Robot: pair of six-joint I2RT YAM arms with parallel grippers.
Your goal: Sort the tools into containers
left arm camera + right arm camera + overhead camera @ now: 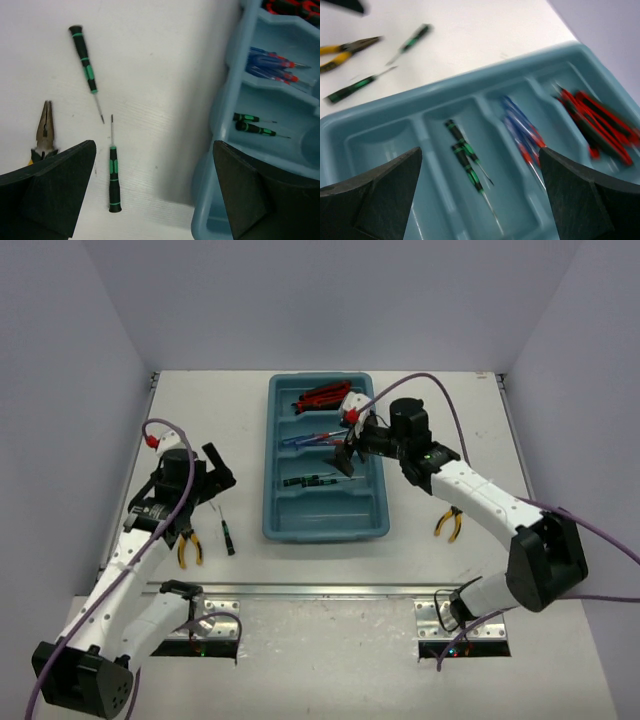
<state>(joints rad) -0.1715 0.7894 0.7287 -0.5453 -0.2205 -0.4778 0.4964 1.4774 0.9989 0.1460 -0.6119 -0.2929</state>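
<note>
Tools [322, 397], part sorted: knives [600, 120] in the tray's [275, 455] 12 o'clock compartment, blue screwdrivers [520, 132] next, green screwdrivers [465, 160] third. Loose on the bench [200, 410]: two thin screwdrivers [114, 175] and pliers [44, 130] at the tray's 8 o'clock, second pliers [449, 524] at 4 o'clock. Right gripper [345, 458] spread, holding nothing, over the tray; left gripper [214, 474] spread above the thin screwdrivers, so the next pick likely calls for dropping, pinching one handle and carrying it to the third compartment.
</note>
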